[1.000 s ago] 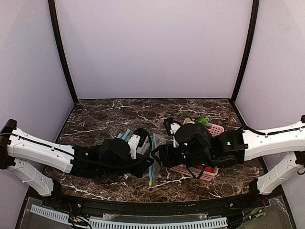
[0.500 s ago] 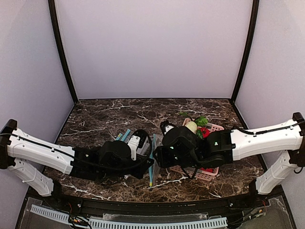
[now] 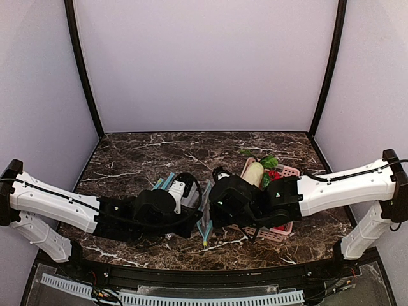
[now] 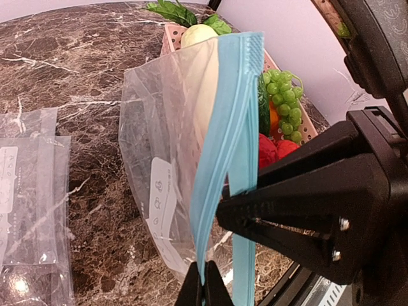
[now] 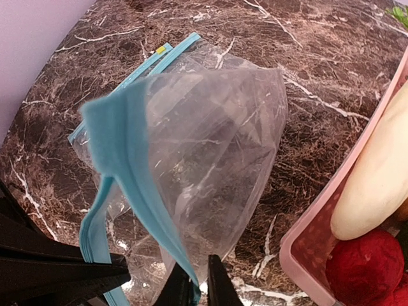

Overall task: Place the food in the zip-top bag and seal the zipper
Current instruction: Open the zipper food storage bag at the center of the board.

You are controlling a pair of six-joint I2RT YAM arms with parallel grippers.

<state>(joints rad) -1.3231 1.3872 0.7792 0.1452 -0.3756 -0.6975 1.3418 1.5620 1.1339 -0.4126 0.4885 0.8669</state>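
Fingers: those of the left gripper [image 4: 201, 288] are pressed together on the lower end of the zipper [image 4: 223, 127]; those of the right gripper [image 5: 194, 284] pinch the same blue strip close beside them.
Bag: the bag [image 4: 166, 140] is held up on edge between the two arms, clear and empty, its mouth edge facing the grippers.
Reason: two grips so near on one strip suggest each takes a lip, ready to part the mouth for loading.
Food: the red fruits [image 5: 366, 258] lie in the pink basket [image 5: 306, 248] just beside the bag, next to the radish [image 5: 376, 185]; the cucumber cannot be made out for certain.
Spares: other bags [image 4: 32, 191] lie flat on the table [image 4: 76, 64].
Stage: nothing is bagged; sealing is far off.
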